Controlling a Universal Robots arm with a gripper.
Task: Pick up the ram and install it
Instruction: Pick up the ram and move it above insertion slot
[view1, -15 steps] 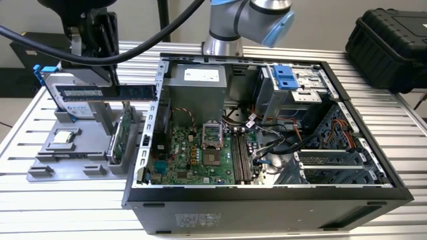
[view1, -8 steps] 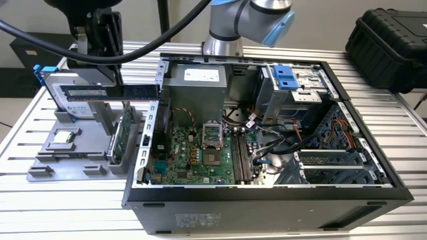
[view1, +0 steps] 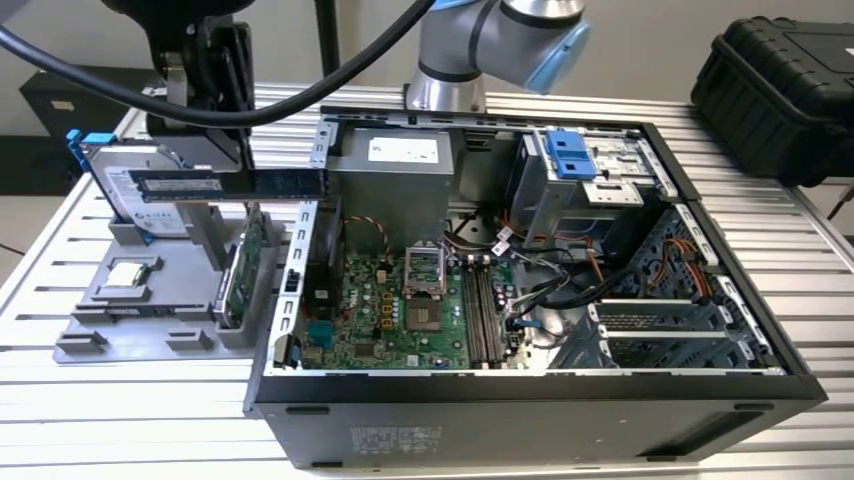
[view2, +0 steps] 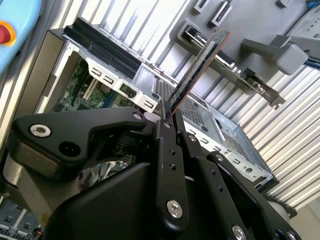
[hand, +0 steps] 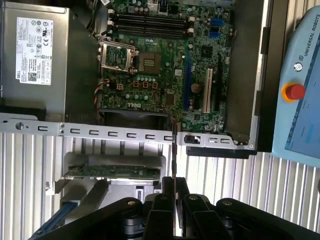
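Note:
My gripper (view1: 200, 168) hangs over the gap between the grey parts holder and the open computer case, shut on the ram (view1: 227, 183). The ram is a long thin stick with dark chips, held level in the air in the exterior view. In the second wrist view the ram (view2: 197, 70) sticks out from between the black fingers (view2: 165, 135) of the gripper (view2: 167, 112). In the first wrist view the ram (hand: 173, 150) appears edge-on, above the case's metal side rail. The motherboard's memory slots (view1: 483, 312) lie inside the case, apart from the stick.
The open computer case (view1: 694, 260) holds a motherboard (hand: 165, 75), a power supply (view1: 394, 165) and cables. The grey parts holder (view1: 94, 330) carries a hard drive (view1: 114, 165), a square processor chip (view1: 127, 275) and an upright expansion card (view1: 247, 265). A teach pendant (hand: 300, 90) lies beside the case.

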